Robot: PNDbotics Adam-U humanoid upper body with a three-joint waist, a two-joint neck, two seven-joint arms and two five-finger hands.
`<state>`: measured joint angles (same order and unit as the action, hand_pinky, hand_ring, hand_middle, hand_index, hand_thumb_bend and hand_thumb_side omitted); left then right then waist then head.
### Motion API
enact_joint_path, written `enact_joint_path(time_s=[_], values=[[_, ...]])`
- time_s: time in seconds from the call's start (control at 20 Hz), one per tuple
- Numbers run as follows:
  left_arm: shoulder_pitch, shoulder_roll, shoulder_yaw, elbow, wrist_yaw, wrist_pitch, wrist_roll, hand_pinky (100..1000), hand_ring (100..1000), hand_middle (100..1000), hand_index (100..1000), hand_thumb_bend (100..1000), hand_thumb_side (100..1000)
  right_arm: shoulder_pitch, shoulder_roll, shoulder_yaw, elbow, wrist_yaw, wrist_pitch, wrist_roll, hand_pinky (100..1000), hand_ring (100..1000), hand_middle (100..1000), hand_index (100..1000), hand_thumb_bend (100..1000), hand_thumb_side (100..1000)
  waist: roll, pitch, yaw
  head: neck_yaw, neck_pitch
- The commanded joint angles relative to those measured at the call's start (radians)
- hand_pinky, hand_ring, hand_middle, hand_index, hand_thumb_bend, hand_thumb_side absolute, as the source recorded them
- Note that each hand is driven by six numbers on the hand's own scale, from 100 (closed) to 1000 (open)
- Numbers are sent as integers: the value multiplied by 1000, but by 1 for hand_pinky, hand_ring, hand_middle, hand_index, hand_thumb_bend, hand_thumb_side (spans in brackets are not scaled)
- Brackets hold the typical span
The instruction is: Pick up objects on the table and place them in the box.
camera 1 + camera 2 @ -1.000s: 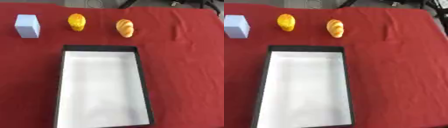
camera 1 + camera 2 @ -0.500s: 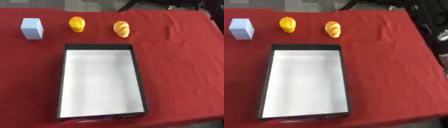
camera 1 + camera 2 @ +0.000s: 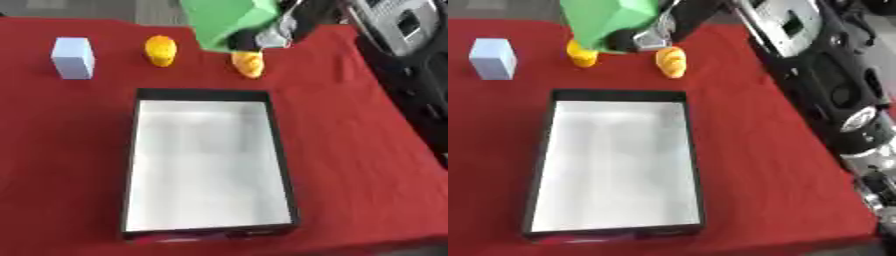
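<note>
A black-walled box (image 3: 203,93) with a white floor lies on the red cloth, with nothing inside it. Behind it stand a pale blue block (image 3: 73,57), a yellow-orange rounded object (image 3: 160,50) and an orange bread-like object (image 3: 248,64). My right arm comes in from the upper right. Its hand (image 3: 265,38) hovers just behind and above the bread-like object and is blurred. A green block is held in the hand. The left hand does not show.
The black and silver right arm (image 3: 833,75) fills the right side of the right eye view, over the edge of the red cloth (image 3: 350,150). Grey floor shows beyond the table's far edge.
The whole picture has shifted, so the camera moved. My right arm has come in from the upper right to the bread-like object, and a green block now shows at the top. The objects stay put.
</note>
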<state>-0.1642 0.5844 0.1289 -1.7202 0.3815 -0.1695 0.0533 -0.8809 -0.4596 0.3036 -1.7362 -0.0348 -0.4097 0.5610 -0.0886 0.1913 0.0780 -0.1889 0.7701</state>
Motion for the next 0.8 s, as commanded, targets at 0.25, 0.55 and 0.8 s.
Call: enact_joint_path(time_s=[0.25, 0.55, 0.8], values=[[20, 66, 32, -16, -14, -20, 22, 820, 776, 721, 790, 100, 750, 67, 52, 41, -106, 113, 64, 54, 771, 473, 390, 553, 251, 173, -12, -16, -1, 11, 0], [64, 114, 51, -20, -39, -51, 45, 820, 776, 721, 790, 100, 739, 89, 37, 90, -93, 198, 19, 109, 748, 471, 404, 568, 322, 370, -22, -12, -10, 26, 0], [98, 139, 56, -21, -62, -68, 60, 820, 776, 722, 790, 100, 740, 15, -51, 142, -102, 281, -62, 74, 732, 468, 399, 581, 406, 536, -36, -17, -28, 45, 0]])
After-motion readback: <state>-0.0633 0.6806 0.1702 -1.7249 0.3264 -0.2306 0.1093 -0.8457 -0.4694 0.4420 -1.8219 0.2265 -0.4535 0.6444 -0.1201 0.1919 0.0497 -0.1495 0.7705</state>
